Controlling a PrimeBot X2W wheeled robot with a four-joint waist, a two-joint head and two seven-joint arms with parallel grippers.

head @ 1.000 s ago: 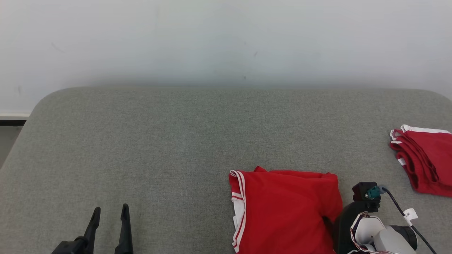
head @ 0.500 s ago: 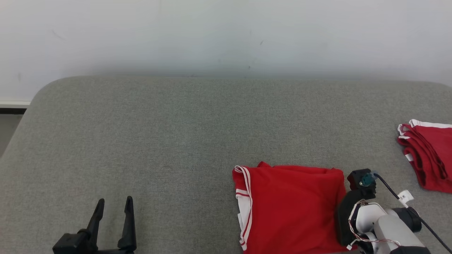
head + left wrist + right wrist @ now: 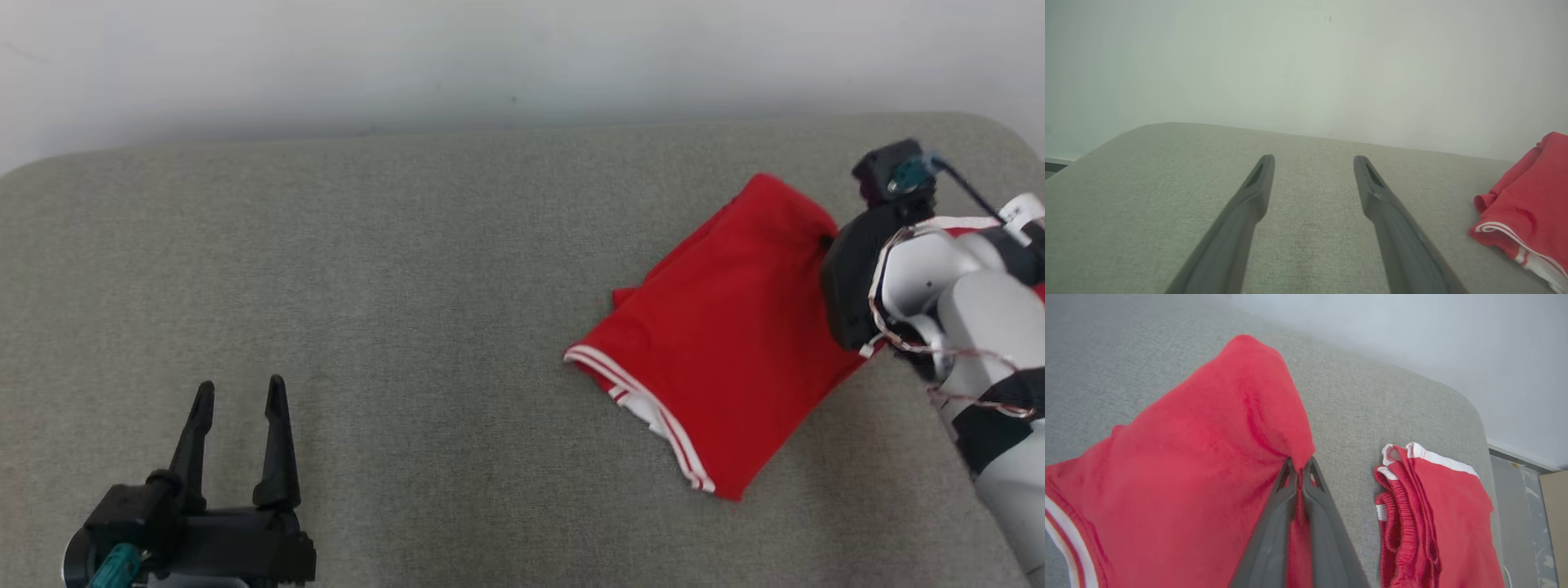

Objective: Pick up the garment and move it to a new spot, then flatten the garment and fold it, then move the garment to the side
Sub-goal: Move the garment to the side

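The garment is a red folded piece with white striped trim, lying at a slant on the grey padded surface. My right gripper is shut on its right edge, and the cloth is pinched up into a peak between the fingers. That edge is raised while the striped end rests on the surface. In the head view the right gripper sits at the garment's far right side. My left gripper stands open at the lower left with nothing between its fingers, well away from the garment.
A second folded red pile with white trim lies just right of the held garment, near the surface's rounded right corner. A pale wall runs behind the surface.
My right gripper shut on the garment's right edge and drew it up toward the far right; the garment has turned to a slant. The head camera has shifted too.
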